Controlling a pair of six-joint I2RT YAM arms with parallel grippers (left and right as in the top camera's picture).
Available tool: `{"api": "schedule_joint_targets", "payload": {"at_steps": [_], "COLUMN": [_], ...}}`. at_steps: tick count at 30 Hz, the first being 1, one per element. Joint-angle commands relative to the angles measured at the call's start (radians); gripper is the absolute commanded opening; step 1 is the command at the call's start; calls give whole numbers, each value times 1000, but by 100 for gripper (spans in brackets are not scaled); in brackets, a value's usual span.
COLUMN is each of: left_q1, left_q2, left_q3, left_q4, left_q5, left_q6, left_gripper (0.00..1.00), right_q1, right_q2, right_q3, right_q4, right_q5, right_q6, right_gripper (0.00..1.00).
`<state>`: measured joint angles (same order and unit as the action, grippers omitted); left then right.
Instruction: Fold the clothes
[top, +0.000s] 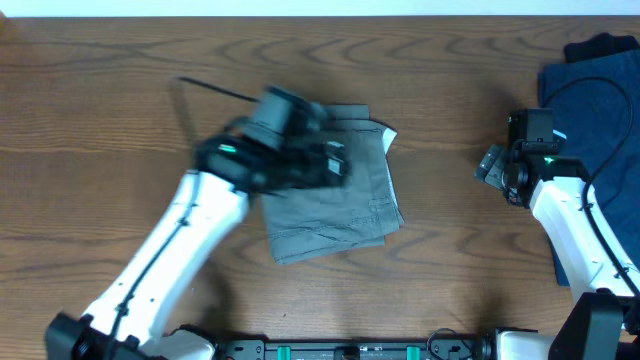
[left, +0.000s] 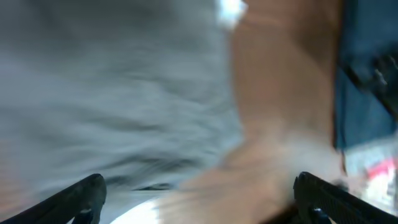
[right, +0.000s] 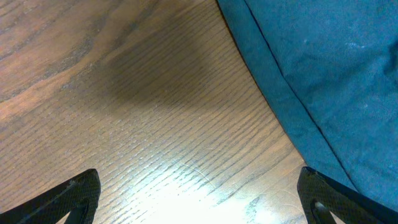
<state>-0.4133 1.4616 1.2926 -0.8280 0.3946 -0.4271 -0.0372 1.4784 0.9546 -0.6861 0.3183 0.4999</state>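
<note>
Shorts (top: 340, 205) lay folded on the surface (top: 100, 100), left hand (left: 199, 199) hovering above, spread wide and empty, probably to grip them.

The left arm (top: 165, 255) is showing a long white shell with a thin black cable running along it, and at its 1 o'clock end a blurred black wrist block where a small green light is glowing. The right arm (top: 565, 215) is wearing the same white shell and black cable, with a black wrist block and green light at its 11 o'clock end. In the wrist views, the left gripper (left: 200, 198) and right gripper (right: 199, 194) are showing only matte black, rounded fingertips (right: 74, 193) at 7 and 5 o'clock of each picture.
</note>
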Motion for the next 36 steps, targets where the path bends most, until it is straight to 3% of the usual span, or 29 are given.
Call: {"api": "schedule_joint_targets", "payload": {"at_steps": [1,5,12,18,23,32,33,36], "left_q1": [130,252,350,381,382,373,370,362], "left_q2": [6,57,205,358,449,504,505,505], "left_q3": [3,-39,-97,-97,-97,-103,-106,-109], "left_q4": [-36,-63,-42,-9,11,23,30,43], "left_q5": [-48,-32,40,103,243,250,250,254], "left_q6": [93,153,243,286,366,371,371,370], "left_gripper": [98,98,98,98,98,99,95,68], "right_q1": [-2,-2,-2,-2,-2,-2,-2,-2], "right_q2": [-6,-6,-6,-6,-6,-6,-6,-6], "right_q3": [14,14,14,14,14,14,14,14], "right_q4": [1,1,1,1,1,1,1,1], "right_q5": [17,17,17,17,17,17,17,17], "right_q6": [-7,-7,-7,-7,-7,-7,-7,-7], "right_gripper": [99,99,99,99,99,99,99,99]}}
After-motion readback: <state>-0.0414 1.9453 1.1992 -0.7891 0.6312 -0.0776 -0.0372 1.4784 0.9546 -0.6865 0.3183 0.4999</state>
